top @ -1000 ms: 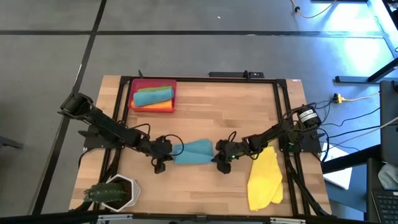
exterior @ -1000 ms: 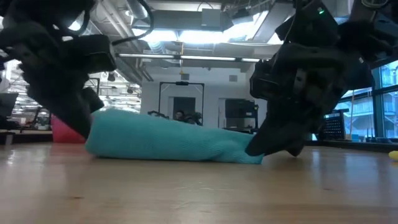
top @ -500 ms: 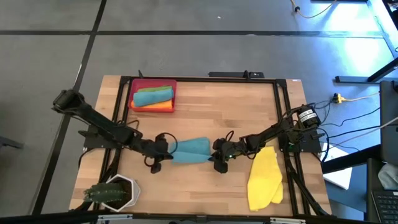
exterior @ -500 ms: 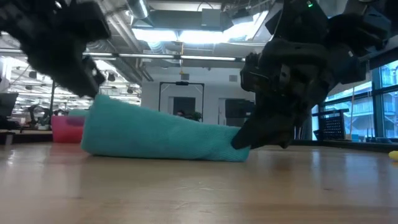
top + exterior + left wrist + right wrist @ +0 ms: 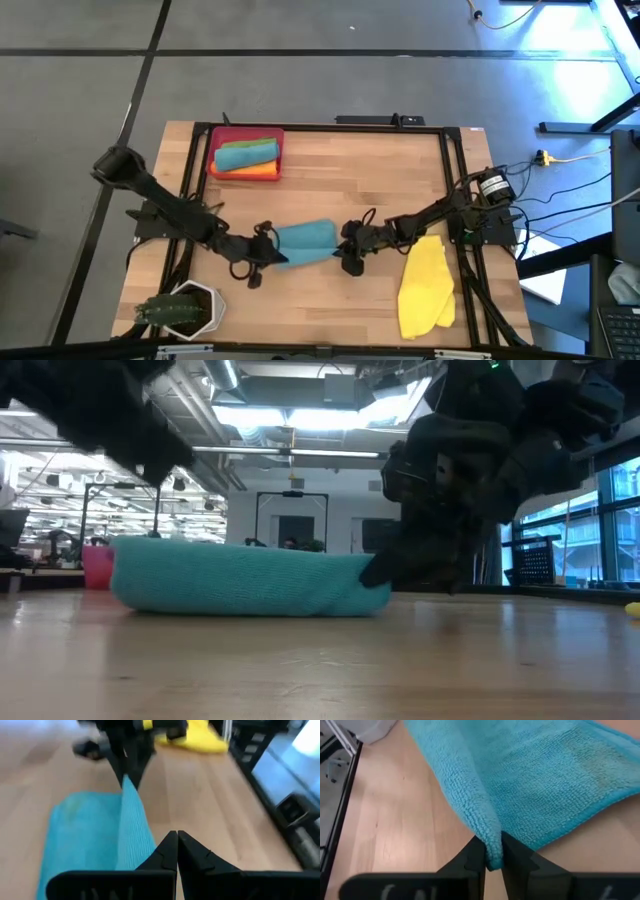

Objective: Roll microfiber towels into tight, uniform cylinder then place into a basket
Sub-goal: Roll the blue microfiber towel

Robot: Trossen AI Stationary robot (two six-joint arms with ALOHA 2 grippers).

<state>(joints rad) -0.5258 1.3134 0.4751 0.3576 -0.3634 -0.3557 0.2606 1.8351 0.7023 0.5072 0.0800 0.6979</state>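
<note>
A teal-blue microfiber towel [image 5: 305, 243], loosely rolled, lies on the wooden table between my two grippers and also shows in the low view [image 5: 240, 578]. My right gripper [image 5: 492, 862] is shut on its right end. My left gripper [image 5: 177, 836] is shut and stands just above the towel's left end. The low view shows a gap between that gripper [image 5: 165, 460] and the cloth. The red basket [image 5: 214, 150] at the far left holds a teal, a green and an orange towel. A yellow towel [image 5: 425, 285] lies flat at the near right. My right gripper pinches a folded edge [image 5: 491, 847] at the towel's right end between its two fingers. It comes slanting down from the table's right. That end [image 5: 370, 572] sits low at the table, and the rest of the towel lies along the table, slack.
A white pot with a plant [image 5: 182, 308] stands at the near left corner, close to my left arm. Black frame rails [image 5: 455, 180] run along the table's edges. Bare wood lies between the towel and the basket.
My left gripper, still shut, has risen off the towel's left end and turned. The towel's left end, tipped up half a second ago, has dropped back onto the table. The towel has turned slightly, so its left end lies nearer the near edge.
</note>
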